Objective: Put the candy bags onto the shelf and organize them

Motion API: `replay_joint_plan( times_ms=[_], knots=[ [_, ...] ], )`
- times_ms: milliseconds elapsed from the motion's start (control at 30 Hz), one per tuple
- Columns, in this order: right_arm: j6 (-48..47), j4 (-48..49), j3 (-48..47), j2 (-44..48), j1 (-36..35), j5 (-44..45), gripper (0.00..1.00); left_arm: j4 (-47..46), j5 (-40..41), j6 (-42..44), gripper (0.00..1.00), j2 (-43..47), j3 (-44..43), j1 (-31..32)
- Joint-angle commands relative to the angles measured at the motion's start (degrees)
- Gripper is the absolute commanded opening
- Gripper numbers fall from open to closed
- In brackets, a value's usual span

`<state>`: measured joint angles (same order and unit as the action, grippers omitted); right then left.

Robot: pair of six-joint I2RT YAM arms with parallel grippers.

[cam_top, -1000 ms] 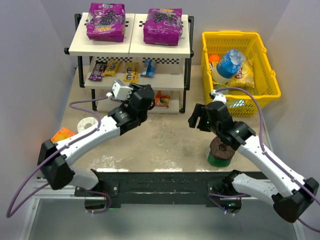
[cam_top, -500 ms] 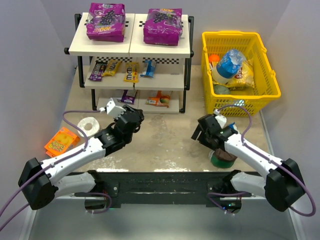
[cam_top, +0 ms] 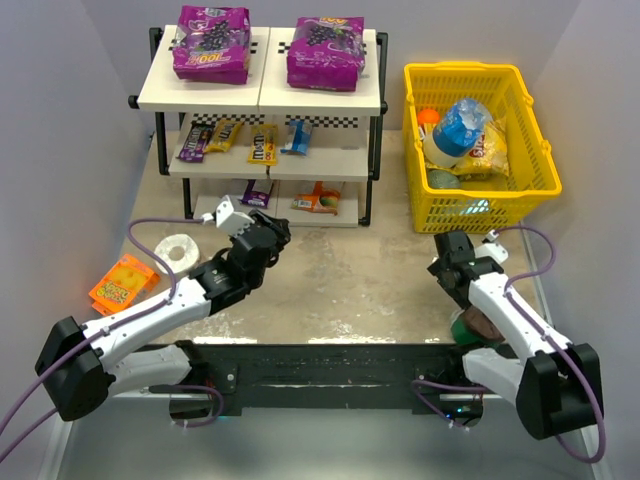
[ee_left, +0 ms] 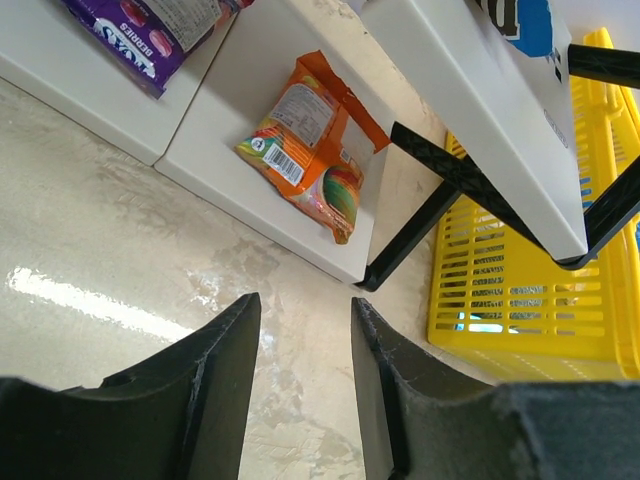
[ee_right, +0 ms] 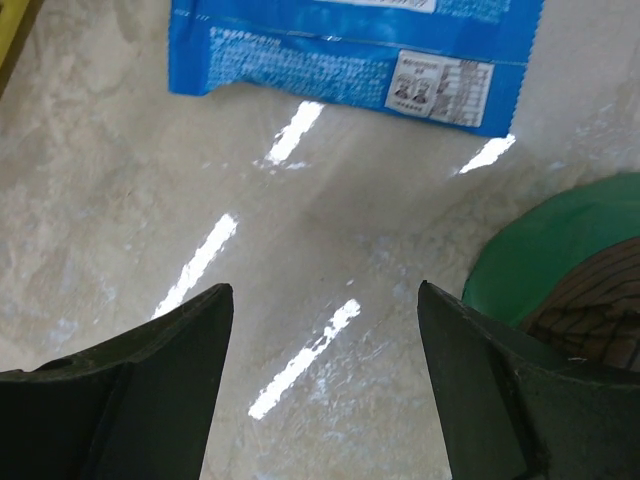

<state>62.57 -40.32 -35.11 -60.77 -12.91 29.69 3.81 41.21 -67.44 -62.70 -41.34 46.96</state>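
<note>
Jaws apart on the left gripper (ee_left: 303,310), with nothing between. Hangs low by the shelf (ee_left: 200,140), near an orange bag (ee_left: 305,145) lying on the bottom board. Jaws wide apart on the right gripper (ee_right: 325,290) too, also empty. Points down at the table (ee_right: 120,150), just short of a blue bag (ee_right: 350,45) lying flat there. Two big purple bags (cam_top: 211,42) up on the top board.

Two candy bags (cam_top: 211,42) lie on the top board of the shelf (cam_top: 260,95); a basket (cam_top: 465,67) stands to its right.
</note>
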Motion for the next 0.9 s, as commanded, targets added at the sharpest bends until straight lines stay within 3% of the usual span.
replay_joint_plan(
  times_ms=[0,167,367,567,867],
  knots=[
    [0.5,0.1,-2.7,-3.6,2.4,6.2,0.77,-5.3,0.2,3.8,0.47,0.9,0.8,0.1],
    [0.7,2.2,-7.0,-8.6,2.7,11.3,0.75,-6.5,-2.2,6.9,0.47,0.9,0.7,0.1],
    [-1.5,17.1,-0.5,1.5,3.7,16.8,0.75,-6.4,-5.5,10.7,0.47,2.0,0.4,-0.8],
    [-3.2,16.2,-6.7,-7.9,7.9,20.7,0.77,-4.0,-9.4,16.6,0.51,5.3,-0.8,-4.3],
    [-10.5,28.8,-5.6,-16.3,15.4,14.4,0.77,3.7,-16.6,20.7,0.54,10.9,-2.3,-10.3]
  ],
)
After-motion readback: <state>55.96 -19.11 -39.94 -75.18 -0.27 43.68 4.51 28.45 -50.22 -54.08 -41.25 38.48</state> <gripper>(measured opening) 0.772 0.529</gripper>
